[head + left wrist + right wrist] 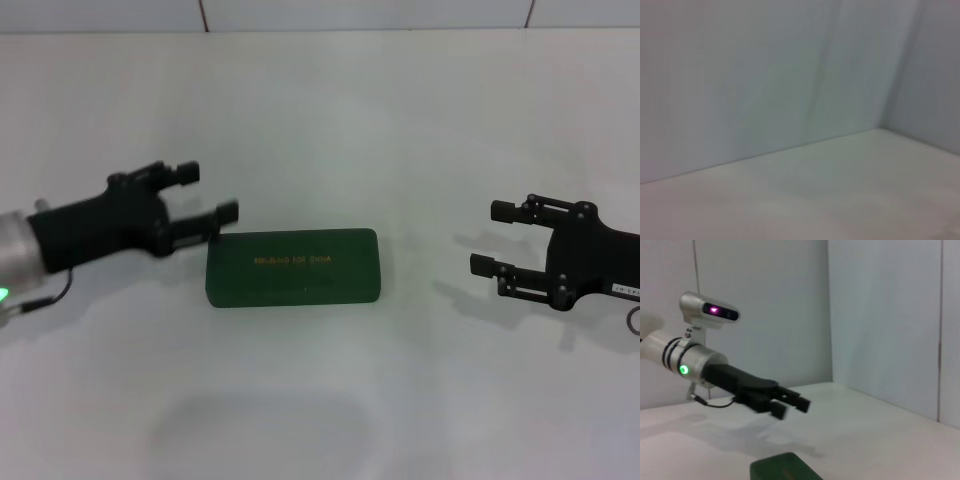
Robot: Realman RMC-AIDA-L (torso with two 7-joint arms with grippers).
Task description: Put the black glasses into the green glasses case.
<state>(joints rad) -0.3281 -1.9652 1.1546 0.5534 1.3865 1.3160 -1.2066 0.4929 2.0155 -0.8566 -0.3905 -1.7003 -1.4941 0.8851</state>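
The green glasses case [293,266] lies shut on the white table, at the middle, with gold lettering on its lid. A corner of it shows in the right wrist view [785,468]. The black glasses are out of view. My left gripper [208,192] is open and empty, above the table just left of the case's far left corner. It also shows in the right wrist view [791,406]. My right gripper [492,237] is open and empty, well to the right of the case, fingers pointing toward it.
The white table [320,120] stretches all around the case. A white wall runs along the back edge. The left wrist view shows only the table top [840,190] and the corner of the walls.
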